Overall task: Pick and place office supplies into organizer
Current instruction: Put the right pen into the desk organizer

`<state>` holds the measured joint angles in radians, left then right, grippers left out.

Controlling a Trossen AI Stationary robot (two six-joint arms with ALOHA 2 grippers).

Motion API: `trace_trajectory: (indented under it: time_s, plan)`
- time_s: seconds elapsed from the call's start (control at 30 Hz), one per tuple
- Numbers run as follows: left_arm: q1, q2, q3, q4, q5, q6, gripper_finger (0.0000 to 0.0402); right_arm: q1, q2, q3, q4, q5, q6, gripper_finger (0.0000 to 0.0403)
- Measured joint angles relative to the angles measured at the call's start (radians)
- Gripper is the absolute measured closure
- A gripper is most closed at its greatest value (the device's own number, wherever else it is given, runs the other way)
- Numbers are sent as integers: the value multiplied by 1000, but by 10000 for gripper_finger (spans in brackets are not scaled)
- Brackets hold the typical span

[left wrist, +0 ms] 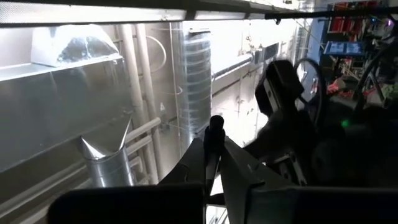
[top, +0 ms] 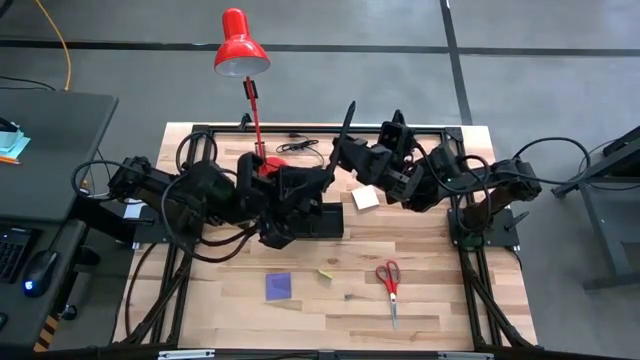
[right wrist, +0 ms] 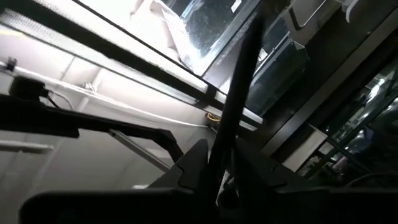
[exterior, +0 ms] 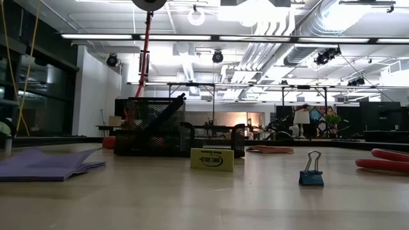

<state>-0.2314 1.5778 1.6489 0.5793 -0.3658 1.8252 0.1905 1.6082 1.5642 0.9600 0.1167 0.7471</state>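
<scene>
While both grippers are meeting above the black mesh organizer (top: 318,219) near the desk's middle, the left gripper (left wrist: 212,163) is clenching a thin dark pen (left wrist: 214,144); the right gripper (right wrist: 219,167) is holding it too, so next seems releasing.

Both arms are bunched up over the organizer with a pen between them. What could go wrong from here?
1. The left gripper is shut on the pen, and what looks like the same pen also runs through the right gripper. If either arm pulls away askew, the pen may twist free and drop outside the organizer.
2. The left arm crowds the lamp stem; a wide swing could knock it.
</scene>
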Motion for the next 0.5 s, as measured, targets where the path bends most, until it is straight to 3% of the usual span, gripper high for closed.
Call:
trace_trajectory:
  time_s: [0.3,0.5]
  plan:
    - [2,1,0,30,-59,7,401,0,-2,0,13,9,-8,233]
    - [2,-4,1,80,-119,46,401,-16,-25,-2,-76,22,-48,215]
